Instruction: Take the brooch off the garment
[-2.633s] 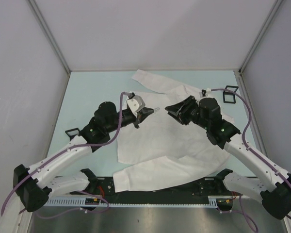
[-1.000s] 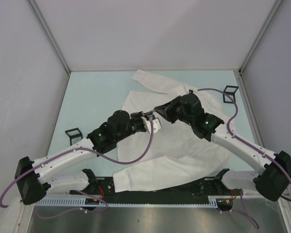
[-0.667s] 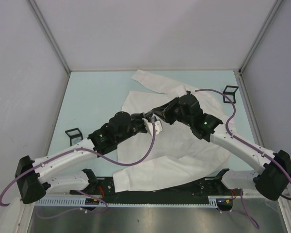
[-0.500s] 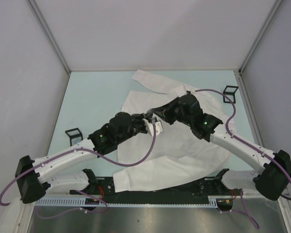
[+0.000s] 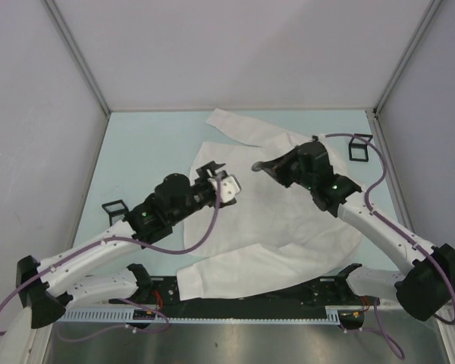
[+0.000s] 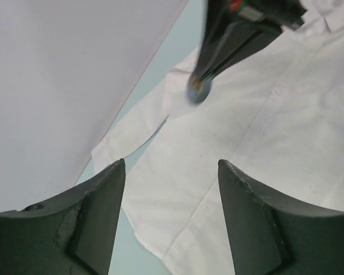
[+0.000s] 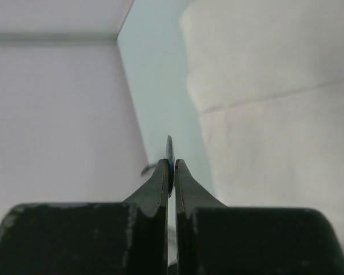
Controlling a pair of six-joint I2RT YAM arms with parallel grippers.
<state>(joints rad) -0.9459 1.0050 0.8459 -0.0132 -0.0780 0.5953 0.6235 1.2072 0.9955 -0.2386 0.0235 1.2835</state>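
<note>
- Since a second ago the grippers have parted — the left gripper (image 6: 171,166) has opened and backed away, fingers wide.
- Clear of the garment (image 5: 288,227), the brooch (image 6: 196,90) sits pinched edge-on in the right gripper (image 7: 171,165), above the cloth.
- Removal looks done — only setting it down seems left.
- Right arm (image 5: 364,216) stretches leftward, raised.

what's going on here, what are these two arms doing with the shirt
Two robot arms are working over a white shirt spread on the table. The right gripper has its fingers shut on a small round brooch, which looks lifted clear of the cloth. The left gripper hangs open close by, holding nothing. So the brooch seems to be off the shirt and in the right arm's grip.
</note>
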